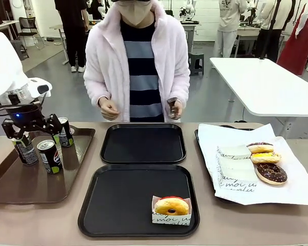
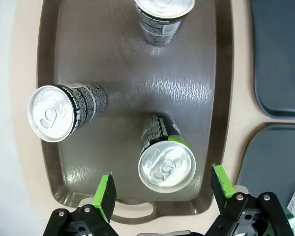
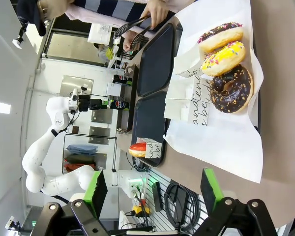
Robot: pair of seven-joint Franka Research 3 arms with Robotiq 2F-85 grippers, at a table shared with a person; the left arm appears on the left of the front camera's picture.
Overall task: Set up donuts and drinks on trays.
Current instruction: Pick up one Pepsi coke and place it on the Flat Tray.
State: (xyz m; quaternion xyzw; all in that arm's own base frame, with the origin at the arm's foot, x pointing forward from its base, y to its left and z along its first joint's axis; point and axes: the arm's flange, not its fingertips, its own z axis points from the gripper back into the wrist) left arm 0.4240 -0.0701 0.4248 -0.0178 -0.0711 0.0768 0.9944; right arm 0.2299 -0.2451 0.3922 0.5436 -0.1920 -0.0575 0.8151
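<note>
The robot's left claw point(image 1: 33, 134) point(image 2: 163, 189) hangs over a long brown tray point(image 1: 20, 189) point(image 2: 137, 93) at the table's left end, jaws spread wide and gripping nothing. Three soda cans point(image 1: 50, 156) point(image 2: 51, 112) stand upright on that tray. In the left wrist view the top of the nearest can point(image 2: 167, 164) lies between the green pads point(image 2: 105, 191), with a gap on either side. At mid-table sit two black trays: the far black tray point(image 1: 143, 143) is bare, while the near black tray point(image 1: 123, 200) carries one glazed donut point(image 1: 171, 206) point(image 3: 139, 149) in a printed white paper sleeve in its front right corner. To the right, a tray lined with white paper point(image 1: 297, 189) holds three decorated donuts point(image 1: 265, 157) point(image 3: 221, 58) beside flat paper sleeves point(image 1: 236, 169). The right claw point(image 3: 152, 189) is open and empty above the table's right end. Across the table a person in a pale jacket holds tongs point(image 1: 173, 105) in one hand.
</note>
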